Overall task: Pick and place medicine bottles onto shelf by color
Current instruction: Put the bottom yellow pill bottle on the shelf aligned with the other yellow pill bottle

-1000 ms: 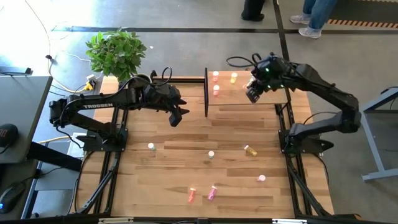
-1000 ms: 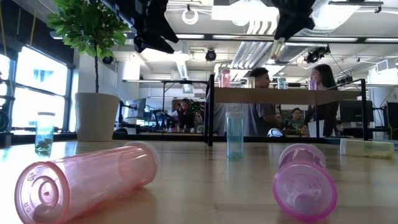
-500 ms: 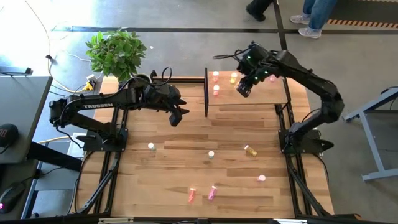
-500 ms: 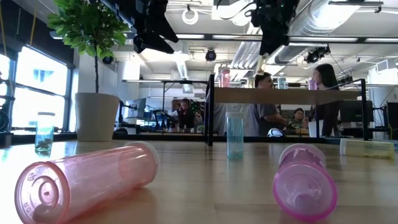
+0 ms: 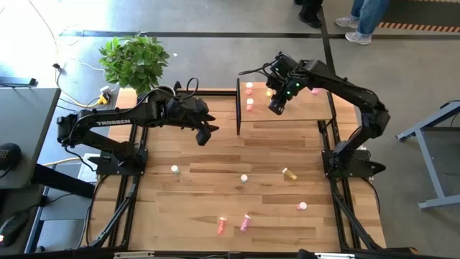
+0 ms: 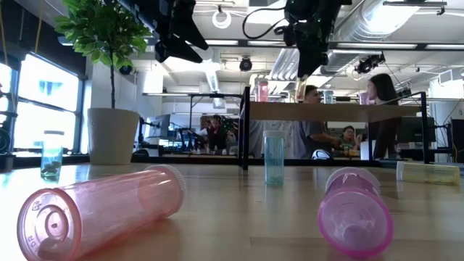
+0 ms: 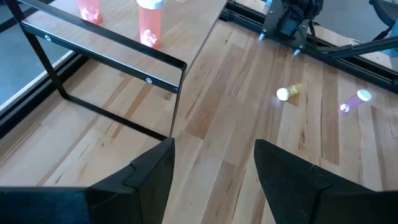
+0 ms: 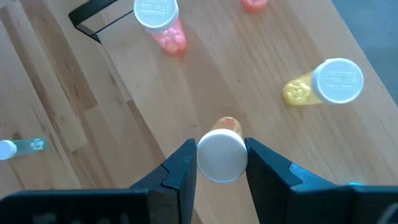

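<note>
My right gripper [image 5: 276,108] hangs over the left part of the shelf [image 5: 305,111], a light-wood board in a black frame at the table's far side, and is shut on a yellow-orange bottle [image 8: 225,124] with a white cap. Two red-pink bottles [image 5: 249,88] [image 5: 250,103] and a yellow one [image 5: 270,91] stand on the shelf board. On the table lie or stand two pale bottles [image 5: 175,170] [image 5: 244,178], a yellow one [image 5: 290,174], a pink one [image 5: 302,206], a red-pink one [image 5: 222,226] and a magenta one [image 5: 245,222]. My left gripper [image 5: 205,134] waits open left of the shelf. My right gripper pinches the bottle at its white-capped top end [image 8: 208,158] between its two fingers. The fingers [image 8: 180,165] come from above, pointing steeply down. The bottle hangs below them, roughly upright, clear of the shelf board.
A potted plant [image 5: 134,61] stands off the table's far left corner. The shelf's black end frame [image 5: 238,106] rises between my two grippers. People stand beyond the far edge [image 5: 363,18]. A pale bottle stands in the table's middle [image 5: 230,147].
My right gripper has carried the bottle toward the table's left edge along the shelf and downward, tipping more steeply down and rolling a little; it stays shut on the bottle.
</note>
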Controlling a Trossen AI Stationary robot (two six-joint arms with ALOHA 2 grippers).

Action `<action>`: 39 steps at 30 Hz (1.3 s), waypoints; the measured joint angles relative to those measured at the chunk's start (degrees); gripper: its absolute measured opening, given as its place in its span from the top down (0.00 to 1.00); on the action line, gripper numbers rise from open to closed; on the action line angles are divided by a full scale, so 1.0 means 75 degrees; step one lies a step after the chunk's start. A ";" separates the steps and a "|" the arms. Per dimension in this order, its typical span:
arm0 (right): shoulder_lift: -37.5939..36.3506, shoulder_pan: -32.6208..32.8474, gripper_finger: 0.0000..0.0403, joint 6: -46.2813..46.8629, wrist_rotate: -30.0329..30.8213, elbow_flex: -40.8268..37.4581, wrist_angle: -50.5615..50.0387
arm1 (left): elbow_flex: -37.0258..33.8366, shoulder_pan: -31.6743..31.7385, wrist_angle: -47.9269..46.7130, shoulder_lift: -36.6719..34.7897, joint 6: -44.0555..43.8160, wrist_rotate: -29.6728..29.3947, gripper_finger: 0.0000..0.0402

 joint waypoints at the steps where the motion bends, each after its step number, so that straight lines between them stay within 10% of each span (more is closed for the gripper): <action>1: 0.0016 0.0008 0.73 -0.0011 0.0000 0.0000 -0.0002 | 0.0000 0.0000 0.0000 -0.0001 -0.0001 0.0000 0.47; 39: 0.0266 0.0035 0.73 -0.0494 0.0083 -0.0003 -0.0116 | 0.0000 0.0003 0.0022 0.0000 0.0018 0.0003 0.47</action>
